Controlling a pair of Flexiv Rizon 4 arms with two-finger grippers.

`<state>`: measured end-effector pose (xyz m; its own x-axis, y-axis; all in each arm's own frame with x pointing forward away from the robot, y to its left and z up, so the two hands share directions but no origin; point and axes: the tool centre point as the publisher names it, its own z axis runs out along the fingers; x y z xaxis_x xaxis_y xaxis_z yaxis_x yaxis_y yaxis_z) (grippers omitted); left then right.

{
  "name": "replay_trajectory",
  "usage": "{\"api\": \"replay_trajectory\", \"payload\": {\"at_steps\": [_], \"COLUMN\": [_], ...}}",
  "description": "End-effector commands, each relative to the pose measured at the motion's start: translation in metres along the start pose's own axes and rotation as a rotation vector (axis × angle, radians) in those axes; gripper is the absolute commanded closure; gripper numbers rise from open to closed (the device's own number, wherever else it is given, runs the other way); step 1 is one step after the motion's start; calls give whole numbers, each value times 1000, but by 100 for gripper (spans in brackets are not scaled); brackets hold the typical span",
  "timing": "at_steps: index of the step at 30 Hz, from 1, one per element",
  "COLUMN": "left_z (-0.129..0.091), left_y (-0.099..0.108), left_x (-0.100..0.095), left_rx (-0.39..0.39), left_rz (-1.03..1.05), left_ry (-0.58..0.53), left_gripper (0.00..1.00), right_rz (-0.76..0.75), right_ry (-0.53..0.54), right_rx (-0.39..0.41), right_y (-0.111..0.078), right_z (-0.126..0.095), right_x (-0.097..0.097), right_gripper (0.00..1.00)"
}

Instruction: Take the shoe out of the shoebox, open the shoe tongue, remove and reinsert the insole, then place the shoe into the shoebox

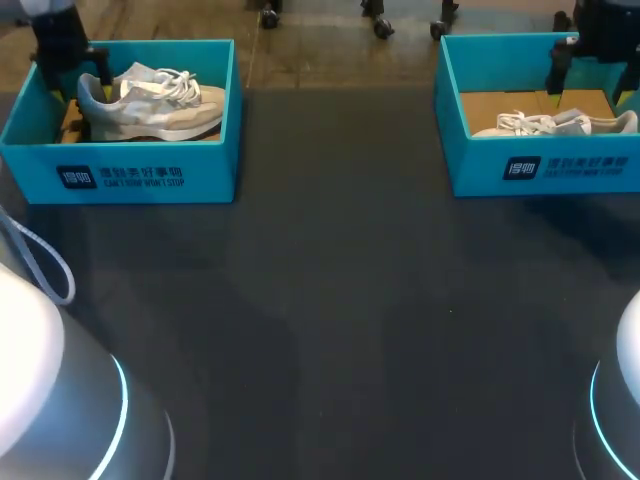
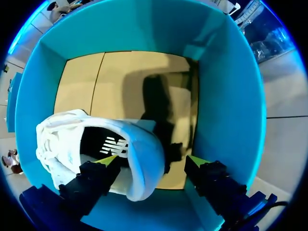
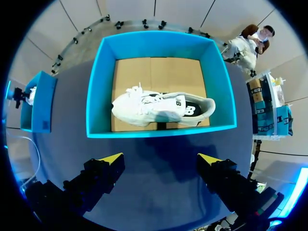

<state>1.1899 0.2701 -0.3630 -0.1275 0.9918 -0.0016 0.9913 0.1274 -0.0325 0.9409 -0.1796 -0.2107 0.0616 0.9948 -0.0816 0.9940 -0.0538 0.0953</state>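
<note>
Two sneakers sit boxed at the desk's (image 1: 340,300) far corners; left gripper (image 2: 153,160), spread wide, straddles the left sneaker's (image 2: 62,139) heel — set to lift, nothing clamped; right gripper (image 3: 160,158) hovers agape above the right sneaker (image 3: 159,108).

A dark grey table (image 1: 330,300) with a thin white cable (image 1: 62,268) looping at its left side.

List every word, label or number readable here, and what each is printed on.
Left shoebox front: dark label with white print, too small to read.
Right shoebox front: same label, too small to read.
Left shoe, inside: white logo, no legible word.
Right shoe, side: dark logo, blurred.
None can be quoted.
</note>
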Motion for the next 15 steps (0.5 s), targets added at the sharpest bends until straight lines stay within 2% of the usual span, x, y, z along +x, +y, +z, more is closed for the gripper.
{"api": "replay_trajectory", "payload": {"at_steps": [1,5,15], "left_z": [11,17,25], "left_y": [8,7,4], "left_x": [0,0,0], "left_rx": [15,16,13], "left_rz": [0,-2,10], "left_ry": [-5,-3,9], "left_gripper": [16,15,20], "right_rz": [0,0,0], "right_ry": [0,0,0], "right_rx": [-1,-1,-1], "right_y": [0,0,0], "right_z": [0,0,0], "right_x": [0,0,0], "right_gripper": [0,0,0]}}
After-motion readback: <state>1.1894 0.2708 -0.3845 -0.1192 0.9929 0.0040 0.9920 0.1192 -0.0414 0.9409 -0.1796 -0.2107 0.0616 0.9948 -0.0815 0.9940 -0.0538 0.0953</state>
